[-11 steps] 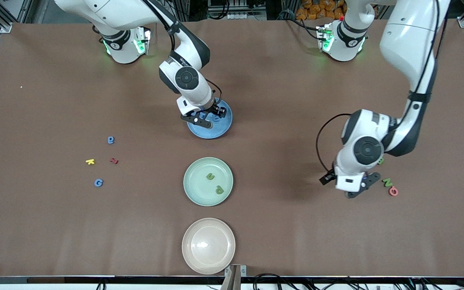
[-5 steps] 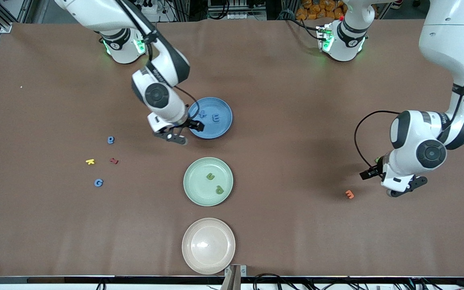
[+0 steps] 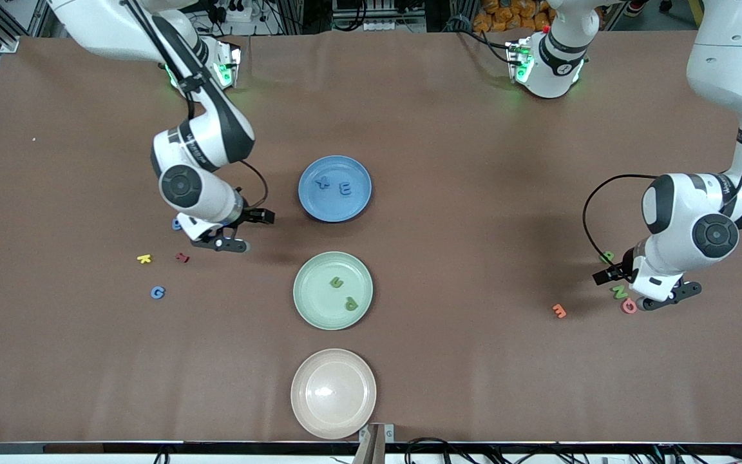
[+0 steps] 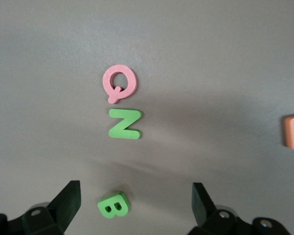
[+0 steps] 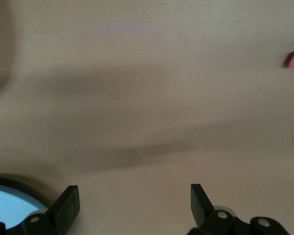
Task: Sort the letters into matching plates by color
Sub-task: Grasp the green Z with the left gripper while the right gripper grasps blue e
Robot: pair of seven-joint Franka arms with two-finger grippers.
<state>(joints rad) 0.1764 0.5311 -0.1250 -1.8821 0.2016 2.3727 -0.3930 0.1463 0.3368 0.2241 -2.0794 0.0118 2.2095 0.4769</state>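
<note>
**A:** Going across from the right arm's end: yellow K point(image 3: 144, 258), blue G point(image 3: 158, 292) and a dark red letter point(image 3: 181, 257) lie loose on the table point(image 3: 448, 361). Another blue letter point(image 3: 176, 223) is half hidden under the right arm.

**B:** Right end effector point(image 5: 134, 196)?

**A:** Fingers apart, nothing between them. A second ago it hung over the blue plate point(image 3: 319, 207). Now it is low over bare table between that plate and the loose letters.

**B:** So a drop just finished?

**A:** Likely. Two blue letters, one an E point(image 3: 344, 188), rest in the blue plate. Two blue remain outside it.

**B:** Middle of the frame?

**A:** Mint plate point(image 3: 312, 298) holds two green letters point(image 3: 337, 281). The cream plate point(image 3: 310, 412) is empty.

**B:** Left arm's end?

**A:** Orange letter point(image 3: 559, 310) now uncovered. Left end effector point(image 4: 136, 193) has shifted over the green B point(image 4: 113, 204), fingers spread. Green N point(image 4: 124, 124) and pink Q point(image 4: 119, 82) lie just beside it. The B looks like the next pick.
</note>
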